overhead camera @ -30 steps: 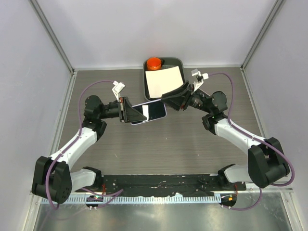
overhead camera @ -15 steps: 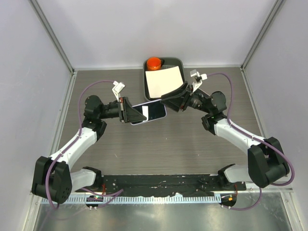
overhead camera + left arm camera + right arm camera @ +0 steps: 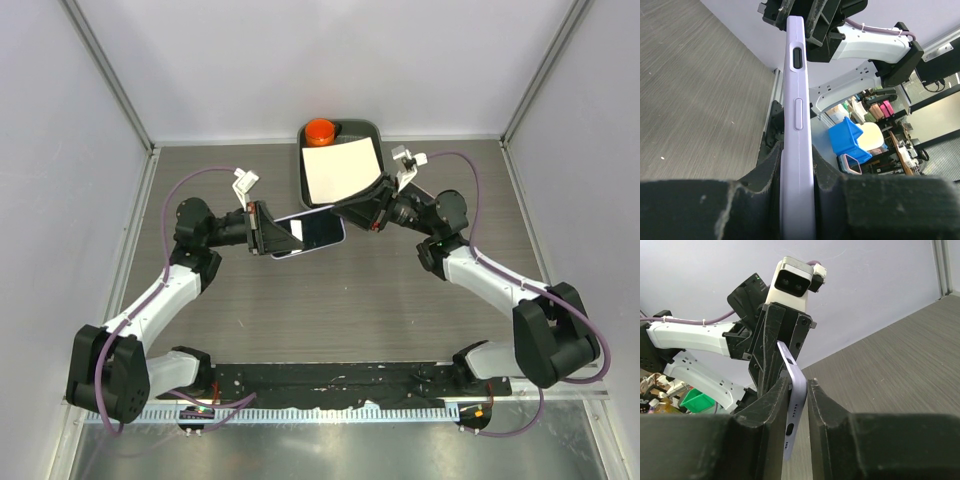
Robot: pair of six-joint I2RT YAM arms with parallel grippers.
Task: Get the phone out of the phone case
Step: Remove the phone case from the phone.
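The phone, dark screen up, sits in a lilac phone case (image 3: 310,232) held in the air above the table's middle between both grippers. My left gripper (image 3: 272,238) is shut on the case's left end. In the left wrist view the case's side edge (image 3: 797,100) with its buttons runs up from between the fingers (image 3: 797,175). My right gripper (image 3: 350,211) is shut on the case's right end. In the right wrist view the lilac case corner (image 3: 796,385) sits bent between the fingers (image 3: 799,390), with the port holes showing.
A black tray (image 3: 372,127) at the back holds a white sheet (image 3: 338,170) and an orange round object (image 3: 320,130). Grey walls close in the table on the left, back and right. The arm bases stand at the near edge.
My right wrist has shifted slightly left towards the phone. The phone and my left gripper stay in place.
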